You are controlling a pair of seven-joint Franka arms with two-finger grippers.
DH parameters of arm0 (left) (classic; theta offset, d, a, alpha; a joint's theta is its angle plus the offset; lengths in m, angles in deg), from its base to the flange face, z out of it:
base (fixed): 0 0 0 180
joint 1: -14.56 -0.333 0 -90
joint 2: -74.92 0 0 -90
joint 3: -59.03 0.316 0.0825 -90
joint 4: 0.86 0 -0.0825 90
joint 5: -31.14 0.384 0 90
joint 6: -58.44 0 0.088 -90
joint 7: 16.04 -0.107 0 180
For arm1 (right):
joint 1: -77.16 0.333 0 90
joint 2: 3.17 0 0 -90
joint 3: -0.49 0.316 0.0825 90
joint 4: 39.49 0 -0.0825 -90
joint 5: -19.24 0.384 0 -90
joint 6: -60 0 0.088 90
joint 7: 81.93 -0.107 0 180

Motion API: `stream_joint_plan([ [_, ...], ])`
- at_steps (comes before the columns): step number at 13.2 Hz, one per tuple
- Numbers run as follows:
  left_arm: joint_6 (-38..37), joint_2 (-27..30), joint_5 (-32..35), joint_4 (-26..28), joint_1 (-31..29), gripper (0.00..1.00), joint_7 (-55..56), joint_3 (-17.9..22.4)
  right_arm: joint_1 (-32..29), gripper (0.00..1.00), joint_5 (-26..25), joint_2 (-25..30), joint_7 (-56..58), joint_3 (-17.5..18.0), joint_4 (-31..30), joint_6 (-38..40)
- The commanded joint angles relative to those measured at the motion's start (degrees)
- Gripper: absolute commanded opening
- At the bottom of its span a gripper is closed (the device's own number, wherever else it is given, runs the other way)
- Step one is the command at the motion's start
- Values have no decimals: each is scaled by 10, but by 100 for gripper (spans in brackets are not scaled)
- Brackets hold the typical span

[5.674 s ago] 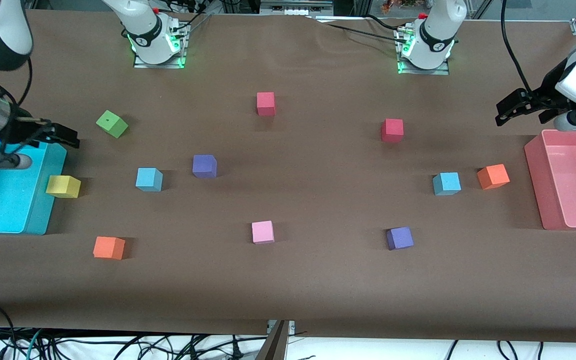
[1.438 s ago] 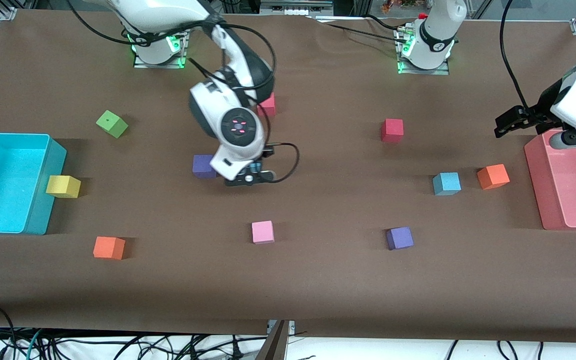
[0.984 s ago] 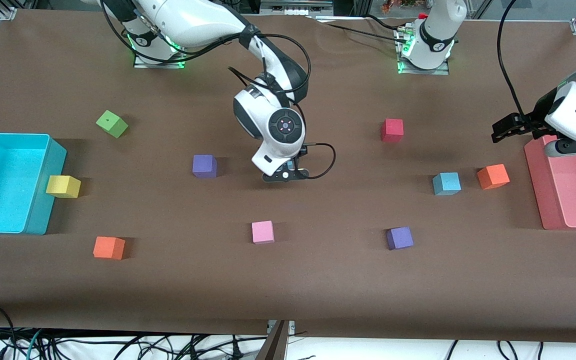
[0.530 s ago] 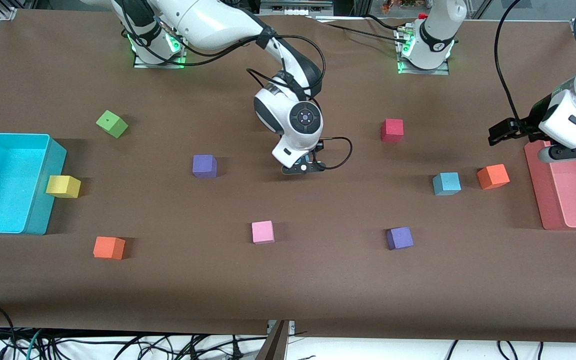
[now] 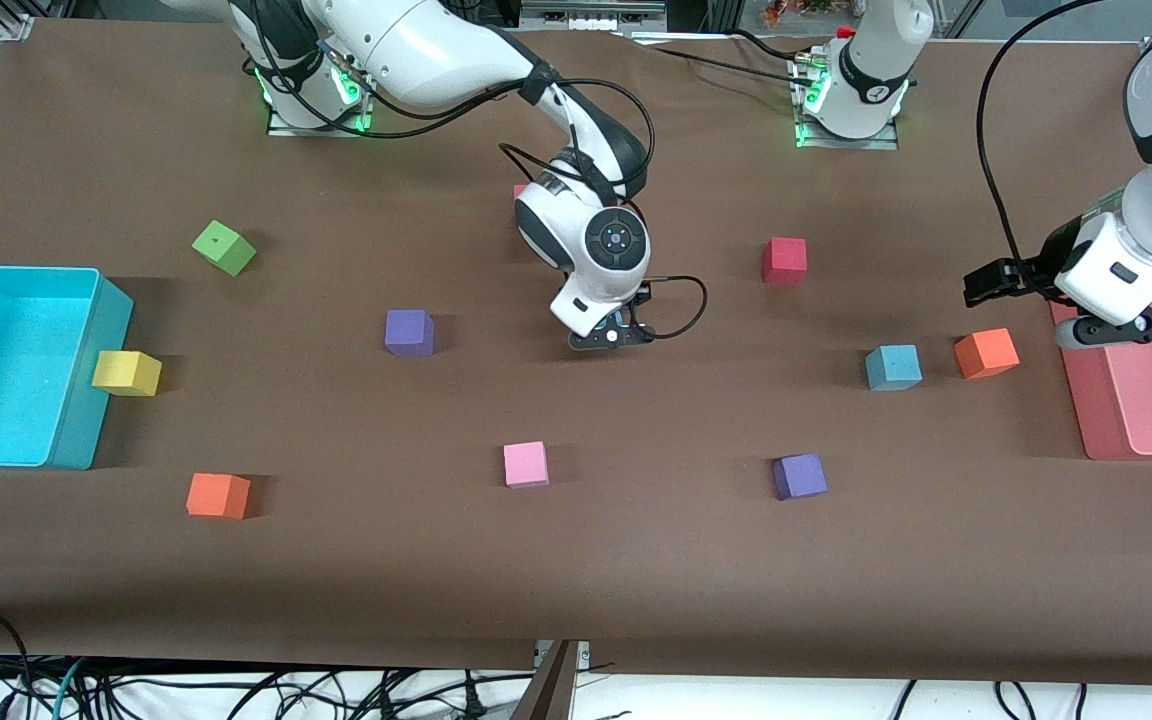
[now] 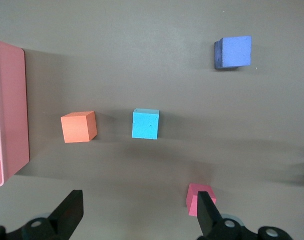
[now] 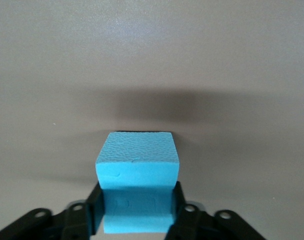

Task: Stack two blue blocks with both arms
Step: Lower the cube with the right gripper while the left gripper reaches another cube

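Note:
One blue block (image 7: 136, 170) sits between my right gripper's (image 7: 136, 212) fingers, which press its two sides. In the front view this gripper (image 5: 611, 338) hangs low over the middle of the table and the arm hides its block. The other blue block (image 5: 893, 366) rests on the table toward the left arm's end, beside an orange cube (image 5: 986, 352); the left wrist view shows that block (image 6: 145, 123) too. My left gripper (image 5: 983, 285) is open and empty in the air by the pink bin's edge, off to one side of that block, its fingers (image 6: 68, 215) spread wide.
A turquoise bin (image 5: 86, 285) and a yellow cube (image 5: 126, 372) lie at the right arm's end, a pink bin (image 5: 1086, 420) at the left arm's end. Purple cubes (image 5: 408, 331) (image 5: 799, 476), two red cubes (image 5: 784, 260), a pink cube (image 5: 525, 464), two orange ones (image 5: 217, 495) and a green one (image 5: 223, 247) are scattered about.
My right arm picked the blue block up near the purple cube and carried it to the table's middle. My left arm has drifted from the pink bin toward the other blue block.

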Motion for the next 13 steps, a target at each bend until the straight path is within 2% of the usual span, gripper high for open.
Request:
stream_joint_plan([
  [1,4,4,-5,-2,-5,100,-16,-3,4,80,3,-14,-6,-1,22,-7],
  [2,3,8,-5,-2,-5,100,-16,-3,3,85,3,-14,-5,-2,22,-9],
  [3,3,13,-5,-2,-5,100,-16,-3,3,98,3,-14,-3,-2,22,-11],
  [7,14,10,-10,14,-5,100,-16,-3,-2,99,3,-13,2,-2,22,-17],
  [10,62,10,-10,54,-6,100,-16,-2,-5,99,4,0,8,0,23,-9],
  [13,134,9,-10,105,-6,100,-16,-3,-17,99,6,16,61,0,23,1],
])
